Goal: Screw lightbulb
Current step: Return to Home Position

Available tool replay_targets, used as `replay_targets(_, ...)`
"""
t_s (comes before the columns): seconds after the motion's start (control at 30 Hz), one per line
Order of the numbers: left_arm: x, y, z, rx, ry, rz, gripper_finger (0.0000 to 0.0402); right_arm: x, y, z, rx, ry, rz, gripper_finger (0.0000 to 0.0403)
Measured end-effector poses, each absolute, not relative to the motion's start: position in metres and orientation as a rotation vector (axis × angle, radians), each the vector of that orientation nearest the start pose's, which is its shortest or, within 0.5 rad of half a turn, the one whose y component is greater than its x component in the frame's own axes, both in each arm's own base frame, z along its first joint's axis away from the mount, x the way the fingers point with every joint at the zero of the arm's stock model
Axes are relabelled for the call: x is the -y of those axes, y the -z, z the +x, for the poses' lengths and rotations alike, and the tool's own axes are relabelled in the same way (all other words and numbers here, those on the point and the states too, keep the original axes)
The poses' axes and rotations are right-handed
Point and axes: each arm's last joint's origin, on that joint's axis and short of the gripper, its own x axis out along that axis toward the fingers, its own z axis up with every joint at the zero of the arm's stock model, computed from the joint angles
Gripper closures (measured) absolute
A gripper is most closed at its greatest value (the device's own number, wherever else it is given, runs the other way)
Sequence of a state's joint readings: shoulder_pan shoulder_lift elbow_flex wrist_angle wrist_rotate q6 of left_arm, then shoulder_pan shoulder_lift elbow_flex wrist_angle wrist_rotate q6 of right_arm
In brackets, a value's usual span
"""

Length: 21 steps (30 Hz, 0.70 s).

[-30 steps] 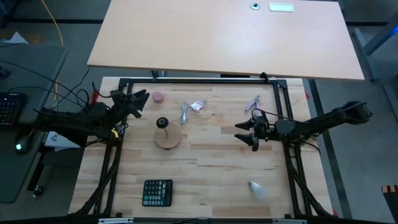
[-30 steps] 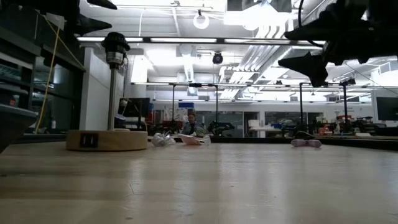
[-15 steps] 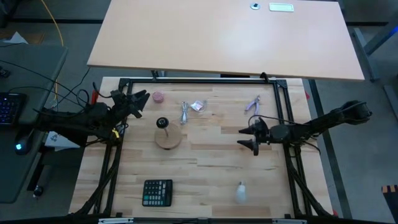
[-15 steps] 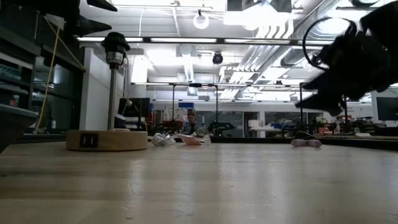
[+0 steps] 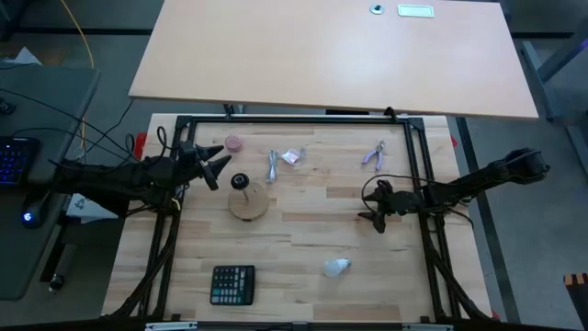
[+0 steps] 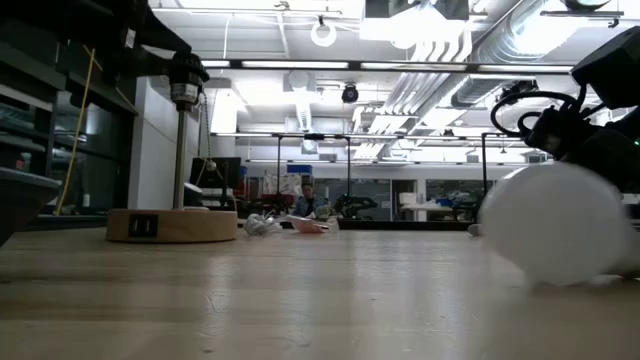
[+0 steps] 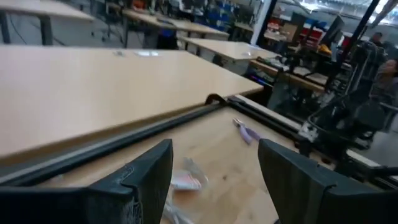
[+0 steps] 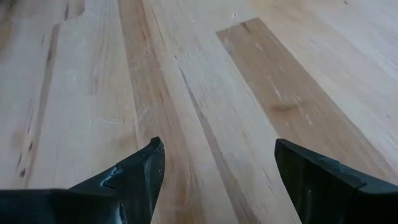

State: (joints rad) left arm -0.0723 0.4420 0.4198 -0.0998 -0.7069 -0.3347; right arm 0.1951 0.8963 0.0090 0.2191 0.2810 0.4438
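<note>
Two grippers, both partly open and both empty. At the far left of the table (image 5: 303,234), the left gripper (image 5: 218,166), hovering just left of the lamp (image 5: 248,202), fingers apart with nothing between them in the left wrist view. Over the right-middle of the table, the right gripper (image 5: 372,208), fingers parted above bare wood, clasping nothing.

On the near part of the table, a little right of centre, the lightbulb (image 5: 336,268), lying on its side, well apart from both grippers and from the lamp, and right of the black calculator (image 5: 232,285). Small, white, frosted, pear-shaped; metal base hard to make out from above. In the low view, large and blurred: a pale rounded mass resting on the wood at the right.

As for the lamp: round wooden disc, thin upright stem, black socket on top with no bulb in it. On the disc's edge a small dark label (image 6: 143,226) — too small to read. Calculator keys likewise illegible.

Along the far side, left to right: a small pink object (image 5: 233,143), a silvery item (image 5: 273,167), a clear wrapper (image 5: 293,156), a purple tool (image 5: 373,154).
</note>
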Motion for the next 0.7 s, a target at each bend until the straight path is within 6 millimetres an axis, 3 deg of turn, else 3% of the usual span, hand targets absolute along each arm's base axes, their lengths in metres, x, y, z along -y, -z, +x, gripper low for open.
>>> replay_targets(0.1, -0.009, -0.253, 0.118, -0.043, -0.621, -0.29, 0.0174, -0.017, -0.099, 0.13, -0.62, 0.225, 0.271, 0.0109)
replay_targets(0.2, -0.008, -0.234, 0.119, -0.039, -0.586, -0.306, 0.0174, -0.017, -0.101, 0.129, -0.602, 0.221, 0.276, 0.0109)
replay_targets(0.43, -0.001, -0.191, 0.119, 0.132, -0.349, -0.397, 0.0174, -0.017, -0.112, 0.129, -0.504, 0.2, 0.304, 0.0109)
replay_targets(0.7, -0.001, -0.174, 0.113, 0.073, -0.32, -0.319, 0.0205, -0.017, -0.124, 0.128, -0.399, 0.177, 0.334, 0.0109)
